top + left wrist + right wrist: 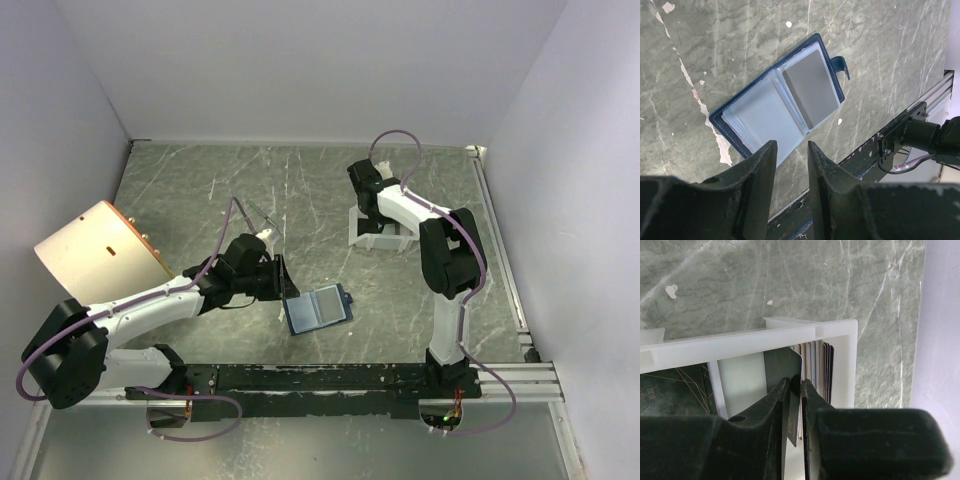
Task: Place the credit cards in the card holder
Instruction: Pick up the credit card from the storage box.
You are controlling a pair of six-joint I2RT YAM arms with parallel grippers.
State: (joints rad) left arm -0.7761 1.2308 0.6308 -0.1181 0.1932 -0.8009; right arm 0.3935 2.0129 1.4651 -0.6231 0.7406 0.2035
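Pinching a dark credit card (782, 365), standing beside the credit cards (819, 367) in the white tray (755, 338), between the clenching jaws of the right gripper (795, 383). Holding the left gripper (791, 146), jaws released and empty, beside the card holder (785, 100) lying open on the table (200, 180).

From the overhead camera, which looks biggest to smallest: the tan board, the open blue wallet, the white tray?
1. The tan board, clearly largest.
2-3. The blue wallet and white tray look about alike; the right arm hides part of the tray, so I can't rank them.
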